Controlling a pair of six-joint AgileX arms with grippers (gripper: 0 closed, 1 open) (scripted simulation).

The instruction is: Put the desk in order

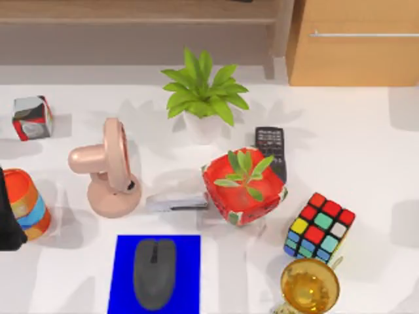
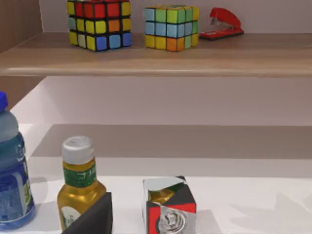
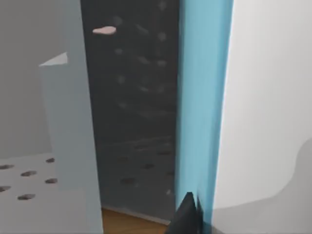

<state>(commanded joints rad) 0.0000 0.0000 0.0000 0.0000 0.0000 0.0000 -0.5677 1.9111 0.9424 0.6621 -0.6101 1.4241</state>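
White desk (image 1: 366, 144) cluttered | left arm (image 1: 8, 216) at left edge | end effector state: cannot tell

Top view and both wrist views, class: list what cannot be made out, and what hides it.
- Left gripper: cut by the top view's left edge; fingers unreadable.
- Golden cup: base cut by the bottom edge.
- Remote: lower end hidden behind the red planter.
- Right gripper: one dark tip at the right wrist view's edge.

Mouse (image 1: 155, 273) on mat (image 1: 124, 275) at tabletop (image 1: 366, 144) front; fan (image 1: 108, 167) behind-left, stapler (image 1: 177, 202) between fan and potted plant (image 1: 243, 186); remote (image 1: 270, 146) behind plant, cube (image 1: 319, 226) right.
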